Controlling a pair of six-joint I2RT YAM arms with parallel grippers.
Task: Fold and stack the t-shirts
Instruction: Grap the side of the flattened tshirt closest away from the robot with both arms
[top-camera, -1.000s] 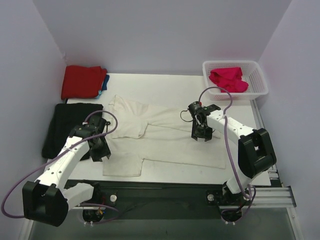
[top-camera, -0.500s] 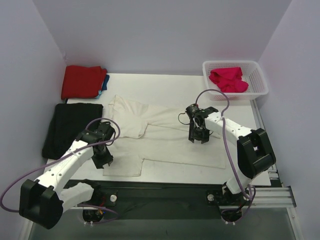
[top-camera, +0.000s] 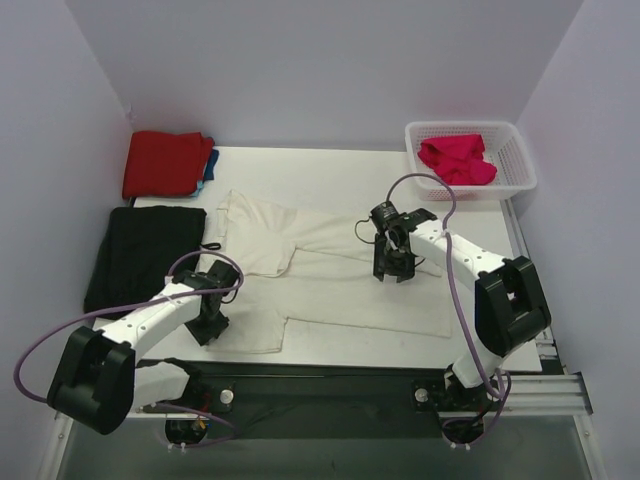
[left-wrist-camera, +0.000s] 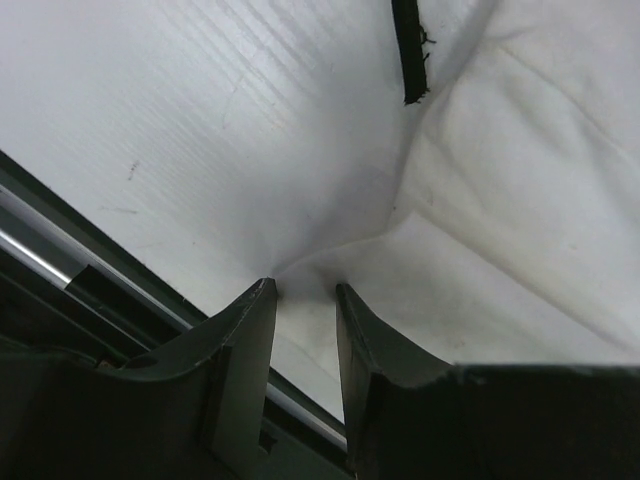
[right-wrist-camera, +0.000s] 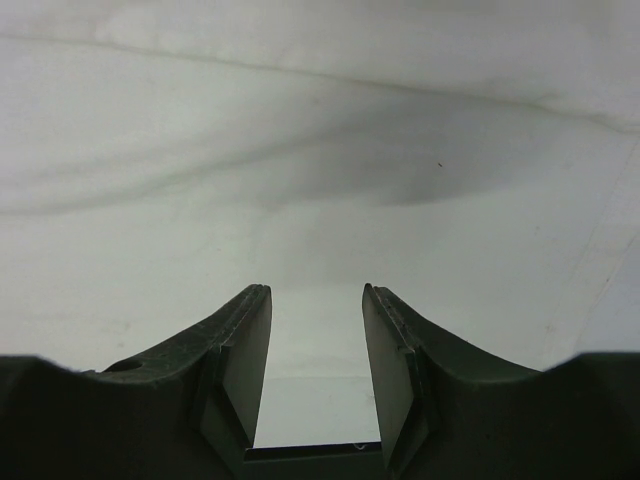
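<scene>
A large cream-white t-shirt (top-camera: 330, 280) lies spread flat across the middle of the table. My left gripper (top-camera: 207, 325) is down at its near-left corner. In the left wrist view the gripper (left-wrist-camera: 305, 292) stands open, with the corner of the cream cloth (left-wrist-camera: 480, 200) lying between the fingertips (left-wrist-camera: 262, 300). My right gripper (top-camera: 390, 268) hovers over the shirt's middle. It shows open in the right wrist view (right-wrist-camera: 315, 290), with only flat cream cloth (right-wrist-camera: 320, 150) beneath it. A folded red t-shirt (top-camera: 167, 163) rests on a blue one (top-camera: 208, 166) at the far left. A magenta-pink t-shirt (top-camera: 457, 158) is crumpled in the basket.
A white plastic basket (top-camera: 520, 165) stands at the far right corner. A black cloth (top-camera: 145, 255) lies along the left edge, its black strap (left-wrist-camera: 408, 50) reaching next to the cream shirt. The table's near edge and dark metal rail (left-wrist-camera: 60, 260) run just on the near side of my left gripper.
My left gripper has swung toward the near edge, arriving at the cream shirt's near-left corner. My right gripper has drifted slightly left over the shirt.
</scene>
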